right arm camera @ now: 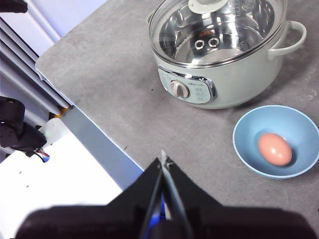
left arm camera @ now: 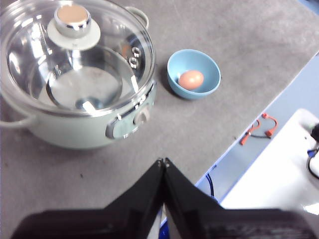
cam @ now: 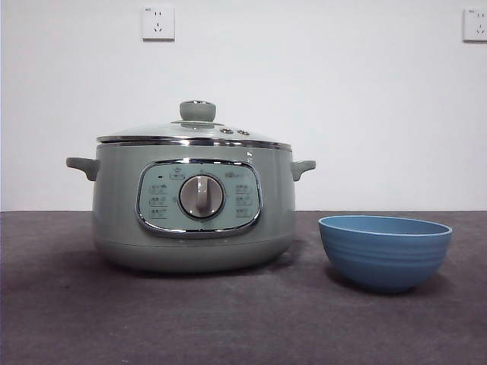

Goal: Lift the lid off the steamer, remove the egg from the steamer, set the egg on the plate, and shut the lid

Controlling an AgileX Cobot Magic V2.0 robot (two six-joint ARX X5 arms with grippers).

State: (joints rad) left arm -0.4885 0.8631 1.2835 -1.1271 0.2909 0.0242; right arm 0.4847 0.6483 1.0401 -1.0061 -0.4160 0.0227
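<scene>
Steamer (cam: pixel 193 209) sits on the grey table (cam: pixel 76 319) w/ lid (cam: pixel 194 131) seated flat on its rim, knob up. Plate (cam: pixel 384 251) stands at the steamer's 3 o'clock in front view, just beside it, not touching; a strip of bare mat between them. Egg (right arm camera: pixel 274 149) lies inside the plate, near its middle. Left gripper (left arm camera: pixel 164 162) clenched, jaw tips meeting, holding nothing, up over the table edge, well apart from steamer. Right gripper (right arm camera: pixel 163 159) likewise clenched on nothing, above the table's near edge. Open mat all round both items; wall sockets (cam: pixel 158 23) behind at 12 o'clock
</scene>
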